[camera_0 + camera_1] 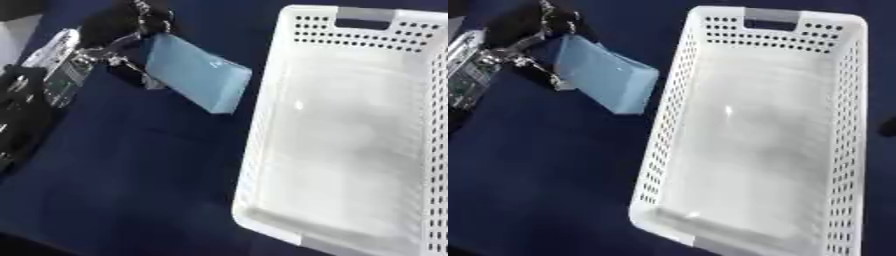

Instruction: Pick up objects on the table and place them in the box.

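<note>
A light blue rectangular box (197, 75) hangs tilted at the upper left, its lower end pointing toward the white basket. My left hand (118, 35), black with silver parts, has its fingers curled round the box's upper left end. Whether the box touches the cloth I cannot tell. The white perforated basket (658, 145) fills the right side of both views, and its inside looks bare. The blue box is just left of the basket's left wall and outside it. My right hand shows in neither view.
A dark blue cloth (131, 175) covers the table left of the basket. My left forearm (52, 65) runs down the left edge. The basket has a handle slot (772, 24) in its far wall. A small dark shape (888, 127) sits beyond its right wall.
</note>
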